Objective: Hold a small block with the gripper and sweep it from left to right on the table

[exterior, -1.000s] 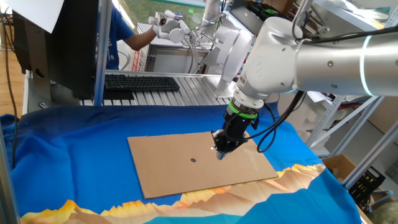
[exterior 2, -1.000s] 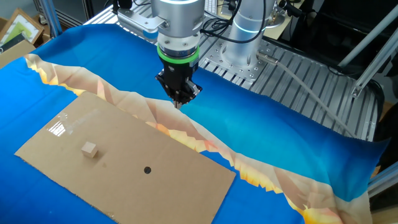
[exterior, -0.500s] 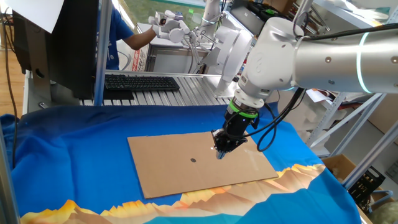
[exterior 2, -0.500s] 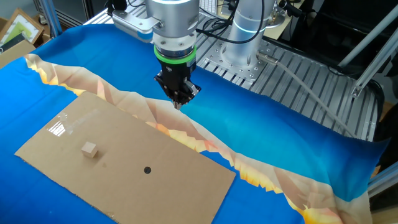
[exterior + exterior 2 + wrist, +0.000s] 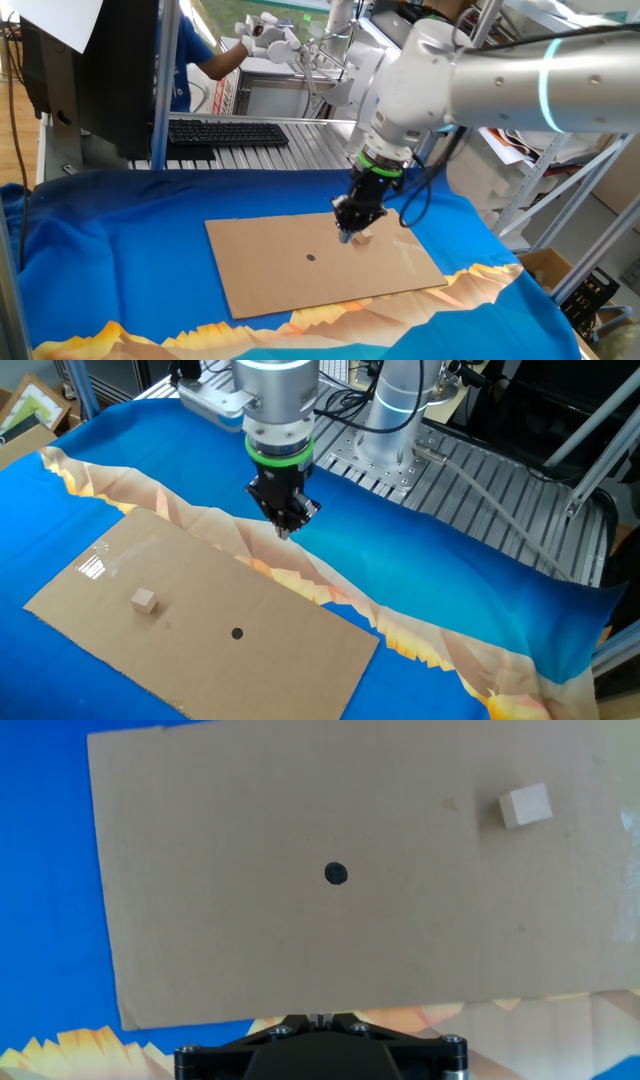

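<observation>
The small block (image 5: 145, 600), a tiny pale tan cube, lies on the brown cardboard (image 5: 290, 650) toward its left end. In the hand view the small block (image 5: 525, 806) sits at the upper right, far from the gripper (image 5: 320, 1018). The black gripper (image 5: 285, 532) with its green collar hangs above the table (image 5: 450, 580), over the orange print past the cardboard's far edge. Its jaws are shut on nothing. In one fixed view the gripper (image 5: 347, 232) stands just left of the small block (image 5: 364, 238), which peeks out beside it.
A small dark dot (image 5: 335, 873) marks the middle of the cardboard. A grey slatted bench (image 5: 300, 150) with a black keyboard (image 5: 228, 132) stands behind the blue cloth. A person in blue (image 5: 195, 60) handles a white gripper (image 5: 268, 30) at the back.
The arm has drifted slightly to the left, uncovering the block in one fixed view. The jaws stayed shut and the block has not moved.
</observation>
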